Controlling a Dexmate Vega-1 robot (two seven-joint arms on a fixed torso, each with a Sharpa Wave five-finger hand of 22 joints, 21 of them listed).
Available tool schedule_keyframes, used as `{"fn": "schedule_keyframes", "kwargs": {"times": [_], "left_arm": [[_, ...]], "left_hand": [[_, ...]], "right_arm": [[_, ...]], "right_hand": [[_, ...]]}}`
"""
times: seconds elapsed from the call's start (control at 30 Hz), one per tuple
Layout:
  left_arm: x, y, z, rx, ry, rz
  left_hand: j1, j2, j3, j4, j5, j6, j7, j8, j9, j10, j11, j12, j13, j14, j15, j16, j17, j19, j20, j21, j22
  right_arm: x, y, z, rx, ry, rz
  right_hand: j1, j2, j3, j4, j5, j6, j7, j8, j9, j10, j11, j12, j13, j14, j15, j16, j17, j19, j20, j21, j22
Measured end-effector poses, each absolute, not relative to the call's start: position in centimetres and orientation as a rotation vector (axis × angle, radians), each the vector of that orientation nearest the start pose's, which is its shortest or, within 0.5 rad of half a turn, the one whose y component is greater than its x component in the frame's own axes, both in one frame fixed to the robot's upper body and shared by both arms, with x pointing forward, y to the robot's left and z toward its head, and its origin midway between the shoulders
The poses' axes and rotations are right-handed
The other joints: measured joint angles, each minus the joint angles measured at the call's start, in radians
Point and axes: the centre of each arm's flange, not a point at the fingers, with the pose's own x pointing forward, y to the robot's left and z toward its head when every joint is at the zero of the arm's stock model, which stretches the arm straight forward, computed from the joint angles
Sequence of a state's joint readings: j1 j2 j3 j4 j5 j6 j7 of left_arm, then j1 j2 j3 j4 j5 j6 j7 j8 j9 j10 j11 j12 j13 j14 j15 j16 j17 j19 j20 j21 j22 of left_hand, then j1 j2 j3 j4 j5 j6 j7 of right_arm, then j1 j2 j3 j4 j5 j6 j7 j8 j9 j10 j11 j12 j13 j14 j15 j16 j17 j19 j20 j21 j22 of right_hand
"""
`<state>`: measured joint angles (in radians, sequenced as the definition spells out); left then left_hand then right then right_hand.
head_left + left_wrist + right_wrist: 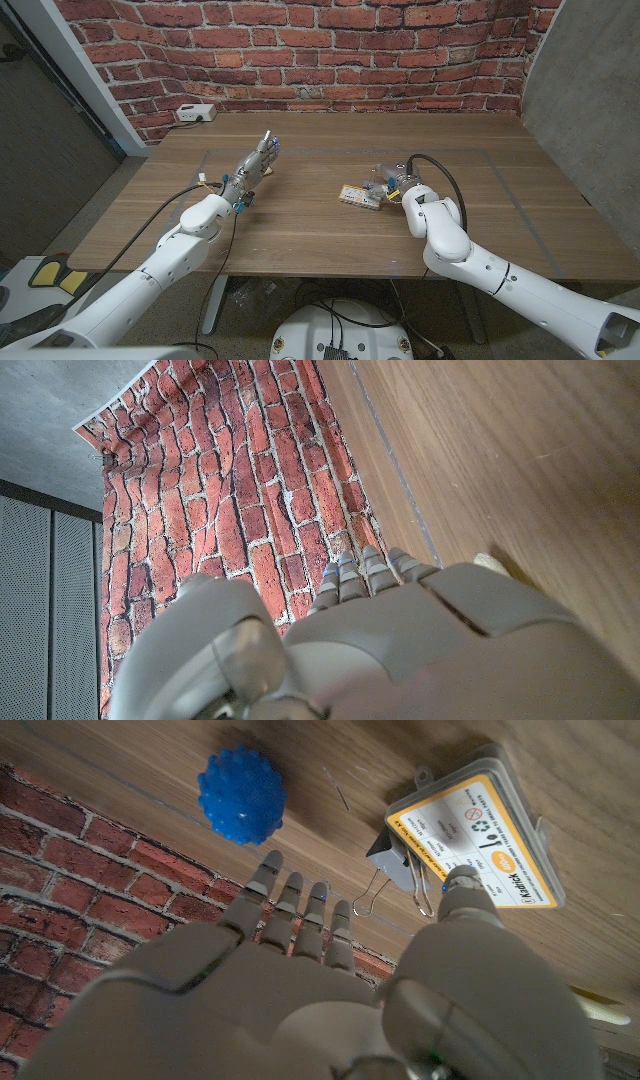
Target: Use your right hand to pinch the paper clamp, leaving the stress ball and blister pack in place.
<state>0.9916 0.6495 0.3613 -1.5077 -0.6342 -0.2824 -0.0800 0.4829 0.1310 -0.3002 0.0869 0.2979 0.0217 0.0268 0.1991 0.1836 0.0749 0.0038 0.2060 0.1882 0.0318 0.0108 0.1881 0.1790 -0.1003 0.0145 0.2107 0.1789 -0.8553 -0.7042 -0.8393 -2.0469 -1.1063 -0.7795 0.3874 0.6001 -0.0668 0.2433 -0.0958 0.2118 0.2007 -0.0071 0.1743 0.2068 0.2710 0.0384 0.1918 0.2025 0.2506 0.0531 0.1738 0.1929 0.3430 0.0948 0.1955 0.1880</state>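
- At the near right of the tabletop [300, 225], right robot hand [393, 183] reaches in over the task's things; in its wrist view the fingers [300, 910] are spread and apart from the thumb, the clamp's wire loops showing between them; open, holding nothing
- Just ahead of those fingertips, paper clamp [393, 860] lies on the wood, its wire loops pointing toward the hand, its body touching the edge of the blister pack [480, 830]; thumb tip sits close over the wire handles; contact cannot be told
- Blister pack lies flat, yellow label up; also seen in head view just beside the hand [359, 195]
- Farther on, stress ball [241, 797], blue and knobbly, sits apart from clamp and pack
- At the near left, left robot hand [252, 168] stands well apart, fingers extended, holding nothing
- Judgement: approach looks done; pinch itself not yet made; left to do: close thumb and finger on the clamp without nudging the pack it touches
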Motion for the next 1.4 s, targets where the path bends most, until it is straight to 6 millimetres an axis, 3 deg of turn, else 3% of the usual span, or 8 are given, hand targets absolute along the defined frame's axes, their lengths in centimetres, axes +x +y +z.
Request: {"fn": "schedule_keyframes", "kwargs": {"times": [0.13,0.37,0.5,0.6,0.9,1.07,1.3,1.4], "left_arm": [[60.7,28.5,-4.9,0.087,-0.589,-0.327],[60.6,28.6,-5.0,0.085,-0.587,-0.328],[60.6,28.7,-5.1,0.083,-0.585,-0.327],[60.6,28.9,-5.2,0.083,-0.585,-0.327],[60.4,29.4,-5.2,0.090,-0.586,-0.329],[60.3,29.8,-5.1,0.097,-0.588,-0.333],[60.0,29.9,-4.8,0.118,-0.597,-0.360],[59.8,30.0,-4.6,0.127,-0.602,-0.370]], "left_hand": [[0.000,0.000,0.000,0.000,0.000,0.000,0.000,0.000,0.000,0.000,0.000,0.000,0.000,0.000,0.000,0.000,0.000,0.000,0.000,0.000,0.000],[0.009,-0.009,0.000,0.000,0.000,0.000,0.000,0.000,0.000,0.000,0.000,0.000,0.000,0.000,0.000,0.000,0.000,0.000,0.000,0.000,0.000],[0.015,-0.004,0.000,0.000,0.000,0.000,0.000,0.000,0.000,0.000,0.000,0.000,0.000,0.000,0.000,0.000,0.000,0.000,0.000,0.000,0.000],[0.016,-0.002,0.000,0.000,0.000,0.000,0.000,0.000,0.000,0.000,0.000,0.000,0.000,0.000,0.000,0.000,0.000,0.000,0.000,0.000,0.000],[0.009,0.004,0.000,0.000,0.000,0.000,0.000,0.000,0.000,0.000,0.000,0.000,0.000,0.000,0.000,0.000,0.000,0.000,0.000,0.000,0.000],[0.009,0.004,0.004,0.004,0.000,0.000,0.000,0.000,0.000,0.004,-0.004,0.000,0.000,0.000,0.000,0.000,0.000,0.000,0.000,0.000,0.000],[0.009,0.004,0.004,0.004,0.000,0.000,0.000,0.000,0.000,0.004,-0.004,0.000,0.000,0.000,0.000,0.000,0.000,0.000,0.000,0.000,0.000],[0.009,0.004,0.004,0.004,0.000,0.000,0.000,0.000,0.000,0.004,-0.004,0.000,0.000,0.000,0.000,0.000,0.000,0.000,0.000,0.000,0.000]], "right_arm": [[54.2,-15.1,-4.3,-1.662,-0.311,-0.141],[53.5,-15.6,-3.9,-1.600,-0.346,-0.149],[53.1,-15.6,-3.7,-1.515,-0.407,-0.123],[52.8,-16.2,-3.7,-1.446,-0.441,-0.119],[51.9,-16.7,-3.4,-1.219,-0.596,-0.092],[51.2,-16.5,-3.1,-1.055,-0.684,-0.049],[51.5,-17.3,-3.4,-0.826,-0.732,0.014],[51.5,-17.4,-3.3,-0.730,-0.753,0.044]], "right_hand": [[-0.040,-0.013,-0.022,0.016,0.000,-0.052,0.015,0.000,-0.002,-0.032,0.012,0.000,0.000,-0.020,0.008,0.000,0.001,-0.011,0.007,0.000,0.000],[-0.176,-0.029,-0.081,0.076,0.000,-0.112,0.050,0.005,-0.002,-0.052,0.022,0.010,0.000,-0.044,0.021,0.008,0.005,-0.028,0.017,0.000,0.000],[-0.297,-0.013,-0.122,0.134,-0.004,-0.037,0.031,0.042,-0.001,-0.034,0.040,0.025,0.000,-0.043,0.032,0.015,0.005,-0.036,0.010,0.005,0.000],[-0.339,0.000,-0.137,0.154,-0.005,0.021,0.016,0.065,0.004,-0.012,0.050,0.039,0.000,-0.034,0.041,0.015,0.005,-0.037,-0.002,0.005,0.000],[-0.359,0.019,-0.143,0.165,-0.005,0.019,0.042,0.055,-0.002,0.045,0.057,0.060,-0.006,-0.027,0.027,0.014,-0.002,-0.039,-0.054,0.011,0.000],[-0.374,0.033,-0.143,0.165,-0.005,0.124,0.022,0.084,-0.001,0.041,0.061,0.054,-0.007,-0.047,0.038,0.011,-0.007,-0.062,-0.048,0.008,-0.002],[-0.369,0.039,-0.143,0.165,-0.005,0.114,0.036,0.076,0.000,0.065,0.055,0.063,-0.007,-0.047,0.038,0.011,-0.007,-0.062,-0.049,0.008,-0.002],[-0.364,0.043,-0.143,0.165,-0.008,0.164,0.030,0.083,-0.002,0.101,0.037,0.076,-0.007,-0.037,0.032,0.012,-0.007,-0.067,-0.054,0.008,-0.002]]}}
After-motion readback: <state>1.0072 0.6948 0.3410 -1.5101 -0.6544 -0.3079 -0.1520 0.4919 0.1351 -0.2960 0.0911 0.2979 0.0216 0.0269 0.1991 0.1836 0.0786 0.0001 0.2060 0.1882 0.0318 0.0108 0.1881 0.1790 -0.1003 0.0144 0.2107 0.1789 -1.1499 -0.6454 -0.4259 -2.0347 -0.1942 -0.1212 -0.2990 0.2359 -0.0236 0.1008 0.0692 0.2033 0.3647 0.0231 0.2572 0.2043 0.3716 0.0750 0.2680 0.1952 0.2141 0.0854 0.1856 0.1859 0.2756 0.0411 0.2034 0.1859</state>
